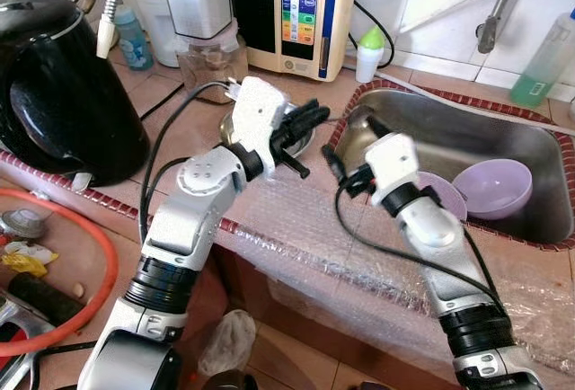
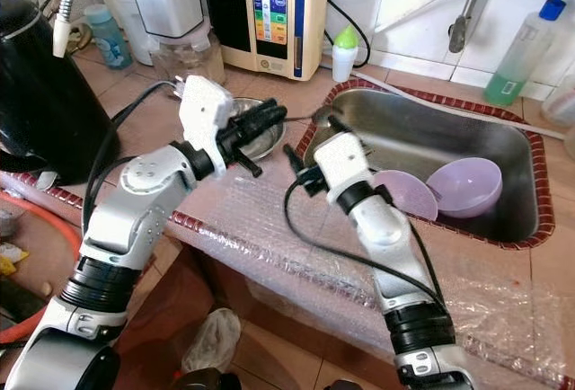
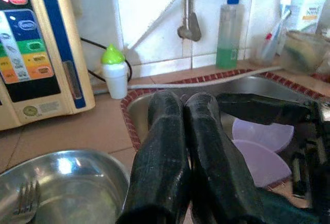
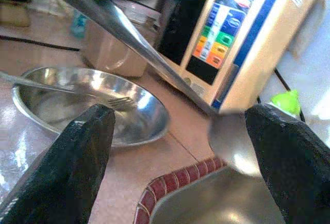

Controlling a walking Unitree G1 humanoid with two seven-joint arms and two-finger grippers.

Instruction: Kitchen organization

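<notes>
My left gripper [image 1: 316, 115] is shut on a metal spoon [image 4: 154, 61], held above the counter beside the sink [image 1: 530, 152]. The spoon's bowl [image 4: 233, 141] hangs between the fingers of my right gripper [image 1: 349, 137], which stands open at the sink's left rim and does not touch it. Under the left gripper sits a steel bowl [image 4: 77, 105] with a fork [image 4: 117, 101] lying in it. A purple bowl [image 1: 492, 188] and a purple plate [image 1: 446, 199] lie in the sink behind my right wrist.
A black kettle [image 1: 54, 93] stands at the left, a water purifier [image 1: 301, 13] at the back wall, and a white bottle with a green cap [image 1: 368, 53] beside it. A green soap bottle [image 1: 548, 57] is behind the sink. Bubble wrap [image 1: 296, 219] covers the counter's front edge.
</notes>
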